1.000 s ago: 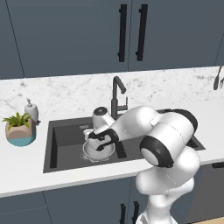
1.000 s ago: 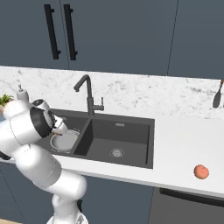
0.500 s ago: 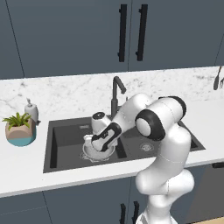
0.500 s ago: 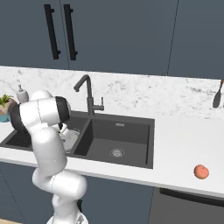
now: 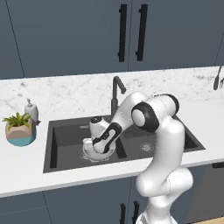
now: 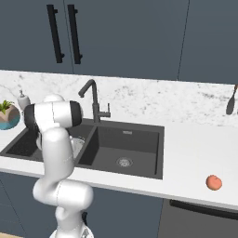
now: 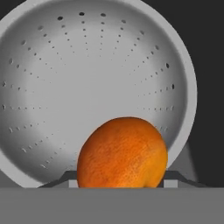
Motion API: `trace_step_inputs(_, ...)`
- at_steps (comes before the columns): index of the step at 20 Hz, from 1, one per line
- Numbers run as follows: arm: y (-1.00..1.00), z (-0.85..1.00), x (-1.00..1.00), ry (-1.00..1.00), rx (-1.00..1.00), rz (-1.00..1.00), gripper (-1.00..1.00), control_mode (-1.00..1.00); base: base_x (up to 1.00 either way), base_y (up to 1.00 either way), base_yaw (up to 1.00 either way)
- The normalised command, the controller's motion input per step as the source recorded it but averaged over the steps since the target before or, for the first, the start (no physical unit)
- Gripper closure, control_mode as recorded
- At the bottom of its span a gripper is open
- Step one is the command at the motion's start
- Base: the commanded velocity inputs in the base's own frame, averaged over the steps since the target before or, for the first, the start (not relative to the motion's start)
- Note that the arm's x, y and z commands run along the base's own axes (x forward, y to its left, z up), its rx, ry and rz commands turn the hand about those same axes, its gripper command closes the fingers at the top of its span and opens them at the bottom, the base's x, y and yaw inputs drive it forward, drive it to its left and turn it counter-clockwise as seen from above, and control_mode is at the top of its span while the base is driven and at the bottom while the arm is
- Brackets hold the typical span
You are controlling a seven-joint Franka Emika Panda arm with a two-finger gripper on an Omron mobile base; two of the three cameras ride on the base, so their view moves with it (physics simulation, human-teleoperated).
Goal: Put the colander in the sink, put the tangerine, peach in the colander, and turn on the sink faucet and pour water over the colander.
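Observation:
The silvery perforated colander point(image 5: 92, 154) sits in the left basin of the dark sink point(image 5: 65, 142). My gripper point(image 5: 102, 147) hangs just above it, pointing down into the bowl. In the hand view the bright orange tangerine point(image 7: 122, 153) sits between my fingertips, held over the colander point(image 7: 87, 78) near its rim. The gripper is shut on the fruit. The peach point(image 6: 214, 182) lies on the counter far to the right of the sink point(image 6: 135, 146). The tall dark faucet point(image 5: 116, 92) stands behind the divider, close to my forearm. My arm hides most of the colander point(image 6: 77, 144) in the right base view.
A teal-and-tan plant pot point(image 5: 19, 131) and a white soap dispenser point(image 5: 30, 110) stand left of the sink. A dark utensil point(image 6: 231, 104) hangs against the wall at the far right. The right basin point(image 6: 123, 161) holds only its drain.
My elbow and upper arm have swung up and back from low in front of the sink. The hand stays over the colander with the tangerine still gripped.

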Motion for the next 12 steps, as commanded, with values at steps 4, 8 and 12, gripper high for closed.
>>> trace_step_inputs(4,0.01,-0.15,0.02,0.00,0.00,-0.02,-1.00,-1.00,0.00,0.00,0.00)
trace_step_inputs(8,0.00,-0.02,0.01,0.00,0.00,-0.01,-1.00,-1.00,0.00,0.00,0.00)
trace_step_inputs(12,0.00,0.00,0.00,0.00,0.00,0.00,-1.00,-1.00,0.00,0.00,0.00)
